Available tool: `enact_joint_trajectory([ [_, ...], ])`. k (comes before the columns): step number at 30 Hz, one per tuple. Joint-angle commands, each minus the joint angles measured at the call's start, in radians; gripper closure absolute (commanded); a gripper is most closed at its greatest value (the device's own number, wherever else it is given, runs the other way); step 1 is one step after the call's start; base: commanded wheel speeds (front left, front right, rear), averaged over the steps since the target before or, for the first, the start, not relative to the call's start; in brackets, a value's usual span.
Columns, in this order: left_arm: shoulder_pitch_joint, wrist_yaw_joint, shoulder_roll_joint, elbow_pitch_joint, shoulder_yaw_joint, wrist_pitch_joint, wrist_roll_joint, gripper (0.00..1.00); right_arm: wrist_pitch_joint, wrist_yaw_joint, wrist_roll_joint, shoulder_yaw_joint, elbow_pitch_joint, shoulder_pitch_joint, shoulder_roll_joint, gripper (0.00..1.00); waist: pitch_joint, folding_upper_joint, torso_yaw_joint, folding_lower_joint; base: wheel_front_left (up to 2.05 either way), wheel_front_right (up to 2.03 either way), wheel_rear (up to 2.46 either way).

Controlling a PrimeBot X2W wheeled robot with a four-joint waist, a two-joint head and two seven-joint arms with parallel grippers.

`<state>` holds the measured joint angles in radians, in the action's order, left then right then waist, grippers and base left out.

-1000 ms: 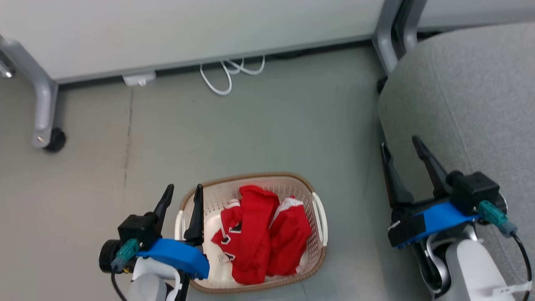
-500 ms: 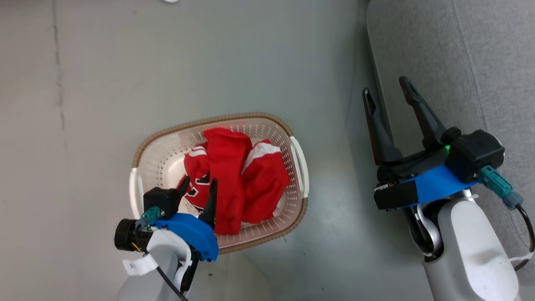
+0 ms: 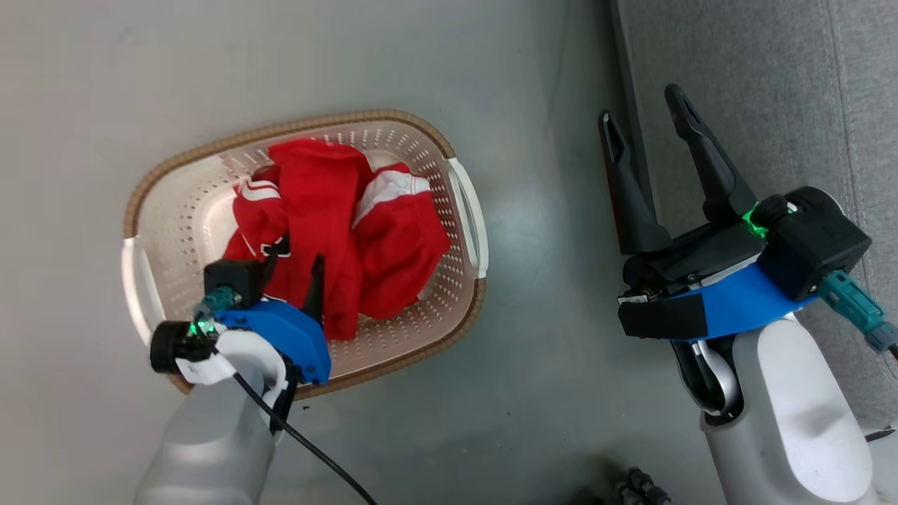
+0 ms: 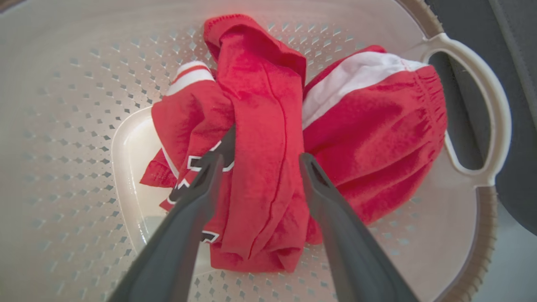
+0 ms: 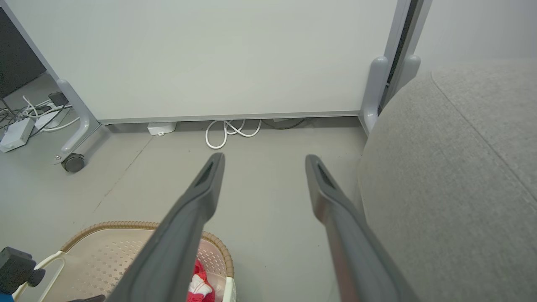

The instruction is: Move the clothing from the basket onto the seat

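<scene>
grey floor, basket beside the seat. my left gripper has sunk into it, fingers apart astride a fold of the clothing, ready to pinch. right gripper idles, spread.

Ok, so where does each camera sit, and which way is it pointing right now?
Head view: on the head, looking down at the floor; left gripper in the basket, right gripper beside the seat.
Left wrist view: looks into the basket; open fingers straddle a fold of the clothing.
Right wrist view: looks along the floor to a white panel; open fingers show.
All three share the basket.
</scene>
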<state>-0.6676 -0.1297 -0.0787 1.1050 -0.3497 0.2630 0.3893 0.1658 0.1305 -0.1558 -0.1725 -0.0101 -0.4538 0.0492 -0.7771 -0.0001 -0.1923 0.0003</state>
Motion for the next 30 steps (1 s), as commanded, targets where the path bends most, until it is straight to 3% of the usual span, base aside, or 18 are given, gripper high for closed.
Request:
enact_joint_trajectory([
  [1, -0.034, -0.001, -0.012, 0.011, 0.005, 0.003, 0.004, 0.0, 0.01, 0.0, -0.007, -0.006, 0.006, -0.022, 0.002, 0.0, -0.043, 0.0001, -0.024, -0.0003, 0.0, 0.0, 0.0],
  [19, -0.178, 0.0, -0.034, 0.144, 0.026, -0.02, 0.066, 0.0, 0.054, 0.0, -0.048, -0.053, 0.012, -0.039, 0.002, 0.0, -0.165, 0.0001, -0.08, -0.0003, 0.0, 0.0, 0.0],
  [20, -0.18, 0.001, -0.033, 0.148, 0.027, -0.026, 0.069, 0.05, 0.056, 0.0, -0.051, -0.054, 0.009, -0.041, 0.002, 0.0, -0.167, 0.0001, -0.082, -0.0003, 0.0, 0.0, 0.0],
  [21, -0.182, 0.001, -0.033, 0.152, 0.026, -0.031, 0.069, 0.62, 0.057, 0.0, -0.053, -0.055, 0.007, -0.042, 0.002, 0.0, -0.167, 0.0001, -0.083, -0.0003, 0.0, 0.0, 0.0],
  [22, -0.183, 0.001, -0.032, 0.154, 0.026, -0.029, 0.071, 1.0, 0.06, 0.0, -0.055, -0.056, 0.005, -0.042, 0.002, 0.0, -0.168, 0.0001, -0.085, -0.0003, 0.0, 0.0, 0.0],
  [30, -0.187, 0.0, -0.032, 0.165, 0.005, -0.033, 0.082, 1.0, 0.068, 0.0, -0.061, -0.06, -0.015, -0.047, 0.002, 0.0, -0.159, 0.0001, -0.091, -0.0003, 0.0, 0.0, 0.0],
])
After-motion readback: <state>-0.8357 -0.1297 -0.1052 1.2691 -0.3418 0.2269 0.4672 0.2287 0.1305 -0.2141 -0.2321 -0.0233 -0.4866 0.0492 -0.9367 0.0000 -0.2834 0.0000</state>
